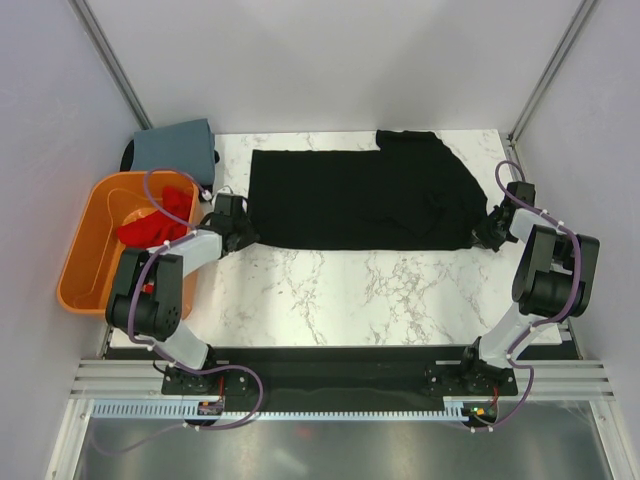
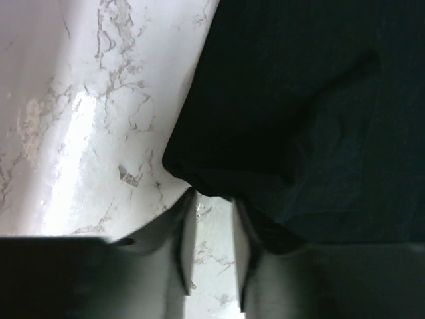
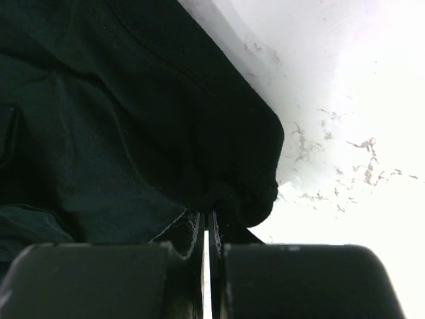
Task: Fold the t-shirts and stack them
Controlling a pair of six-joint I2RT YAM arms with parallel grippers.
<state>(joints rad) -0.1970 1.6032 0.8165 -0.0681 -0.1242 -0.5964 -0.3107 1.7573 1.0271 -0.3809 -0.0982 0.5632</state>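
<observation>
Right pincer (image 3: 207, 224): pressed together, pinching a bunched corner of the black t-shirt (image 1: 360, 195). I judge this hold sound.

Left pincer (image 2: 214, 205): spread, with bare bench (image 2: 86, 133) showing between its fingers and the shirt's other near corner just touching its tips. I would push deeper before closing, then lift both corners level.

Outboard of the left pincer: red t-shirt (image 1: 160, 218) in the orange basket (image 1: 85, 250).

Beyond that: blue-grey t-shirt (image 1: 175, 148).

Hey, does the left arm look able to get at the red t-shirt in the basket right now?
Probably yes. The red t-shirt lies uncovered in the open-topped orange basket right beside the left arm, and the left gripper is open.
</observation>
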